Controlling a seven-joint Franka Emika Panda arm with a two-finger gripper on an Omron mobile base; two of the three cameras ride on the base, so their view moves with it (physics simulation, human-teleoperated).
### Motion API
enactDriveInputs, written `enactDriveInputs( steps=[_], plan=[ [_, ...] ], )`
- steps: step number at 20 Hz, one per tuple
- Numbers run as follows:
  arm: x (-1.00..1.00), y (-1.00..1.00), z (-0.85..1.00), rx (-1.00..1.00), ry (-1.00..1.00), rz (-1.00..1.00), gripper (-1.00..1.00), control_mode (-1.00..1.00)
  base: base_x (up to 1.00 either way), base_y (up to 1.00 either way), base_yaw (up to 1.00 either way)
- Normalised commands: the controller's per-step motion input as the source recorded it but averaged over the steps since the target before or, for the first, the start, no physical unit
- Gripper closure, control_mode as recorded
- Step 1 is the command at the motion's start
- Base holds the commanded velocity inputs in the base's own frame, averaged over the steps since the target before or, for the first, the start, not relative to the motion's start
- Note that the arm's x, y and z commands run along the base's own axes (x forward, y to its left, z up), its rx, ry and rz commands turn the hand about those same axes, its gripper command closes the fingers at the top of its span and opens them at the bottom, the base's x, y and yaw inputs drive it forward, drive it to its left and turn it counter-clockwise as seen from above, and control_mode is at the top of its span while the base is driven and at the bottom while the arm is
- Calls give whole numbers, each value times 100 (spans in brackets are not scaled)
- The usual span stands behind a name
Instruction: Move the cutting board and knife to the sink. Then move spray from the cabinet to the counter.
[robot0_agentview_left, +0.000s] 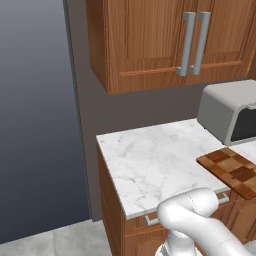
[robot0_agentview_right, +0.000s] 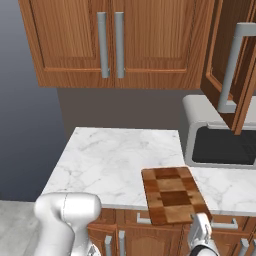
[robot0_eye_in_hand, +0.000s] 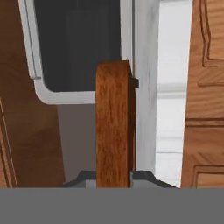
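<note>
In the hand view the jaws (robot0_eye_in_hand: 114, 177) are clamped on the cutting board (robot0_eye_in_hand: 113, 127). The board is seen edge-on as a brown wooden slab rising from the bottom centre of the frame, with a dark finger tip (robot0_eye_in_hand: 146, 177) pressed against its right face and the other tip at its left face, low in the frame. Behind the board, in the upper part of that view, stands the grey microwave (robot0_eye_in_hand: 39, 83) with its dark door.

In the right base view the cutting board (robot0_agentview_right: 172, 194) is held flat just above the white marble worktop (robot0_agentview_right: 110, 165), lower centre-right of the frame, its near end reaching past the worktop's front edge. The white hand (robot0_agentview_right: 201, 235) sits just below that overhanging end, at the bottom of the frame. In the left base view the board (robot0_agentview_left: 232, 170) is at the right edge of the frame, above the worktop (robot0_agentview_left: 150, 165) just in front of the microwave (robot0_agentview_left: 225, 110).

Wooden wall cabinets (robot0_agentview_right: 110, 45) with grey bar handles hang above the worktop. One cabinet door (robot0_agentview_right: 235, 65) at the upper right of the right base view stands open.
</note>
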Motion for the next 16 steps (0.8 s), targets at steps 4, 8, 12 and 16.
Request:
enactDriveInputs(
  steps=[4,8,12,16],
  plan=[
    [-25,5,82,-3,0,0,100,-100,0,0,0],
    [-26,22,83,-11,-2,0,100,-100,0,0,0],
    [-30,40,67,-19,-2,0,100,-100,0,0,0],
    [-35,39,62,-25,-4,0,100,-100,0,0,0]
  ],
)
